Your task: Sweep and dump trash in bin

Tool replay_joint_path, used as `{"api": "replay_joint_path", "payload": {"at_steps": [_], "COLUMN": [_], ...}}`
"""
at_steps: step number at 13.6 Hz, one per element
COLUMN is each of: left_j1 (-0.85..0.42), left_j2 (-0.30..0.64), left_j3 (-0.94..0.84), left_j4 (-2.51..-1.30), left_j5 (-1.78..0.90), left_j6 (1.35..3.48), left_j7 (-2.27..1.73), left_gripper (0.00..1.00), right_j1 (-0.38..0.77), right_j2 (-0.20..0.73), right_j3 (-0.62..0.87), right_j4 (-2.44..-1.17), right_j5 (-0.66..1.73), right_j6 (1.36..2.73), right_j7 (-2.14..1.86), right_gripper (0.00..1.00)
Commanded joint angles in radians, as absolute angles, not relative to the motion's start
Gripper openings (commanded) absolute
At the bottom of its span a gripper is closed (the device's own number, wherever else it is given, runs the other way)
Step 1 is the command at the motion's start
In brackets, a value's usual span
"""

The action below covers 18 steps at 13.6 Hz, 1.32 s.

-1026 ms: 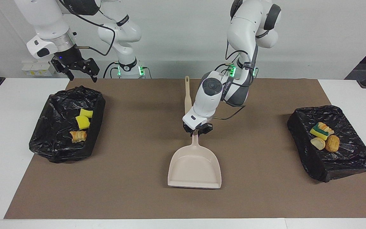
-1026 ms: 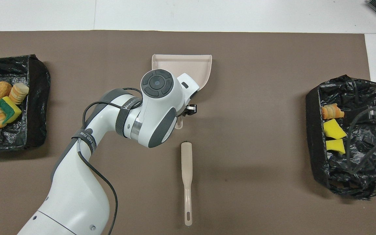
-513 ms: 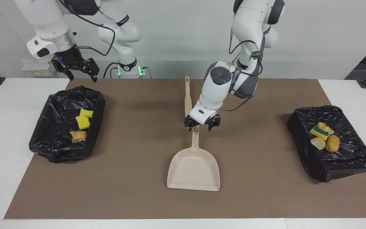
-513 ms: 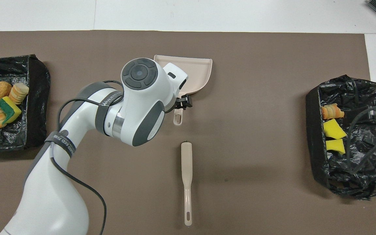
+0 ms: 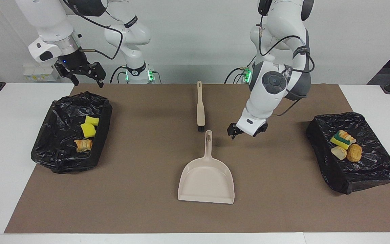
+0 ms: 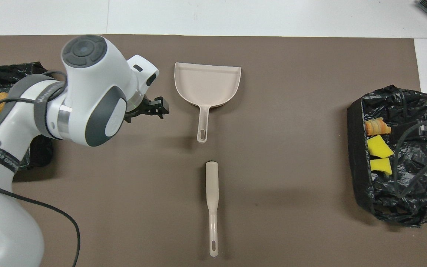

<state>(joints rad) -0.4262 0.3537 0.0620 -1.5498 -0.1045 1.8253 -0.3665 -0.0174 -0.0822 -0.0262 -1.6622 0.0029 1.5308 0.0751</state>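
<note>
The beige dustpan (image 5: pixel 207 176) (image 6: pixel 208 83) lies flat on the brown mat with nothing holding it. Its handle points at the beige brush (image 5: pixel 200 108) (image 6: pixel 212 193), which lies nearer to the robots. My left gripper (image 5: pixel 247 130) (image 6: pixel 154 109) hangs open and empty over the mat, beside the dustpan handle. The trash sits in two black-lined bins. Yellow sponge pieces (image 5: pixel 89 126) (image 6: pixel 379 146) and a pastry chunk (image 5: pixel 83 145) are in the bin (image 5: pixel 105 112) at the right arm's end. My right gripper (image 5: pixel 81 73) waits open above that bin.
The bin (image 5: pixel 350 181) at the left arm's end holds a green-and-yellow sponge (image 5: pixel 342 139) and bread chunks (image 5: pixel 354 152). In the overhead view my left arm covers most of it. The brown mat (image 5: pixel 147 210) carries both bins, with white table around it.
My left gripper opened, let go of the dustpan handle, and rose away toward the left arm's end. The dustpan stayed on the mat. The right arm has not moved.
</note>
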Motion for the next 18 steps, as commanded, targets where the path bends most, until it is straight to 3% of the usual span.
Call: {"api": "replay_joint_path", "payload": {"at_steps": [1, 7, 15, 18], "left_j1": [-0.358, -0.233, -0.235, -0.235], "left_j2": [0.31, 0.224, 0.183, 0.089], "left_j3": [0.055, 0.055, 0.069, 0.072], "left_j4": [-1.557, -1.557, -1.5, -1.505], "left_j5": [-0.092, -0.091, 0.026, 0.025], "left_j6": [1.755, 1.663, 1.585, 1.559], "left_j7": [-0.241, -0.011, -0.003, 0.044], "left_gripper": [1.0, 1.0, 1.0, 1.0], "right_j1": [-0.02, -0.018, -0.018, -0.018], "right_j2": [-0.078, -0.078, -0.078, -0.078], "right_j3": [-0.029, -0.029, -0.028, -0.029], "right_j4": [-1.649, -1.649, -1.649, -1.649], "right_j5": [0.009, 0.009, 0.009, 0.009], "right_j6": [1.516, 1.516, 1.516, 1.516], "right_j7": [0.054, 0.054, 0.054, 0.054], "right_gripper": [1.0, 1.0, 1.0, 1.0]}}
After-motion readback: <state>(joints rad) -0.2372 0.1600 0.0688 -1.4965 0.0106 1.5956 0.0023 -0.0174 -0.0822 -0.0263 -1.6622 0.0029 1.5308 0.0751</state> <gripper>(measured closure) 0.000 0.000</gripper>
